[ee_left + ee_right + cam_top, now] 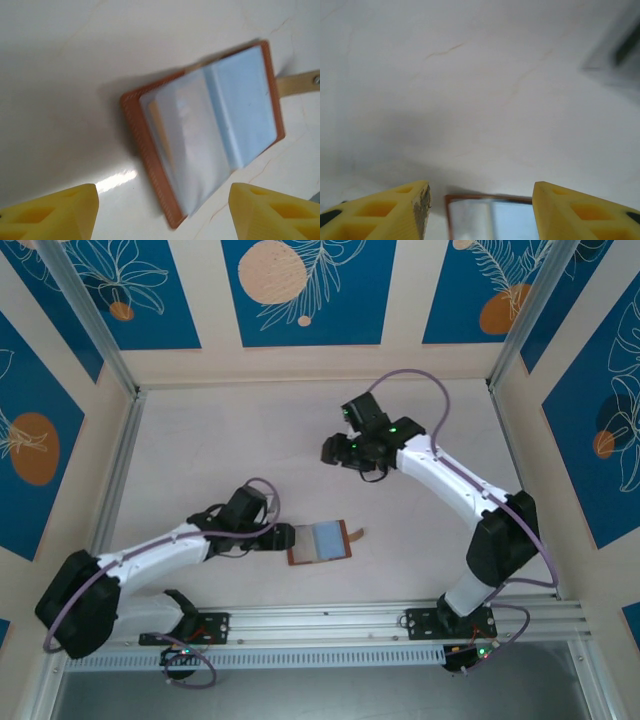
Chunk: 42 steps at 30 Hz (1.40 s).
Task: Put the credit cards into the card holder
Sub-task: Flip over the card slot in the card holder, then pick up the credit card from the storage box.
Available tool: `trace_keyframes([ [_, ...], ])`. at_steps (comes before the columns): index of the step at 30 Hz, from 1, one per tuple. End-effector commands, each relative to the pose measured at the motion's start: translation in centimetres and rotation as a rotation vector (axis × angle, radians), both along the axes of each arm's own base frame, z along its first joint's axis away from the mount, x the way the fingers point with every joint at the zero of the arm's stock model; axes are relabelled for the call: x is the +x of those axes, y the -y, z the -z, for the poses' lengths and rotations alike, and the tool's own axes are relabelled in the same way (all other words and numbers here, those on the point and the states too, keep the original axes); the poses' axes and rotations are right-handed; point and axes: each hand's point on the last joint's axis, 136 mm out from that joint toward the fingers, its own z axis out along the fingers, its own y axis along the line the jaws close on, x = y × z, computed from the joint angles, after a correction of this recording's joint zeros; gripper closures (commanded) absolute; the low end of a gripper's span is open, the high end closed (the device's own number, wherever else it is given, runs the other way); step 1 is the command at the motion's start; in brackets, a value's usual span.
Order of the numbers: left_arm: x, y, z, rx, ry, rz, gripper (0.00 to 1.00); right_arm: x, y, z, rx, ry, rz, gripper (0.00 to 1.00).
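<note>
The card holder (320, 542) lies open on the table, brown leather rim up, with pale blue and clear sleeves inside and its snap tab (298, 83) pointing right. Through the left sleeve a tan credit card (159, 127) shows faintly. My left gripper (288, 537) sits just left of the holder; in the left wrist view the left gripper (164, 202) is open, its yellow fingers wide on either side of the holder's near corner (176, 220) without touching it. My right gripper (335, 450) hovers behind the holder, and in the right wrist view the right gripper (480, 195) is open and holds nothing, with the holder (490, 217) below it.
The white tabletop (250, 440) is walled by blue patterned panels on three sides. An aluminium rail (330, 620) runs along the near edge by the arm bases.
</note>
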Motion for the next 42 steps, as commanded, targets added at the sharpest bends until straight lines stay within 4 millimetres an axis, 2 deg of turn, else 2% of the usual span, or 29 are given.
trace_keyframes([
  [1,1.4,0.5,0.1,0.064,0.015,0.033,0.32,0.3,4.8,1.7,-0.16,-0.025,0.112,0.43],
  [6,2.2,0.7,1.6,0.141,-0.022,0.057,0.36,2.0,7.4,2.6,-0.243,-0.044,0.177,0.44],
  [13,2.6,0.1,2.9,0.218,-0.022,0.087,0.4,4.3,9.0,3.4,-0.3,-0.066,0.232,0.46],
  [26,1.9,-0.1,5.8,0.235,-0.069,0.089,0.51,6.9,10.2,5.7,-0.383,-0.123,0.244,0.47],
  [42,1.1,0.0,6.2,0.206,-0.085,0.079,0.53,7.9,11.2,9.0,-0.465,-0.204,0.235,0.58],
])
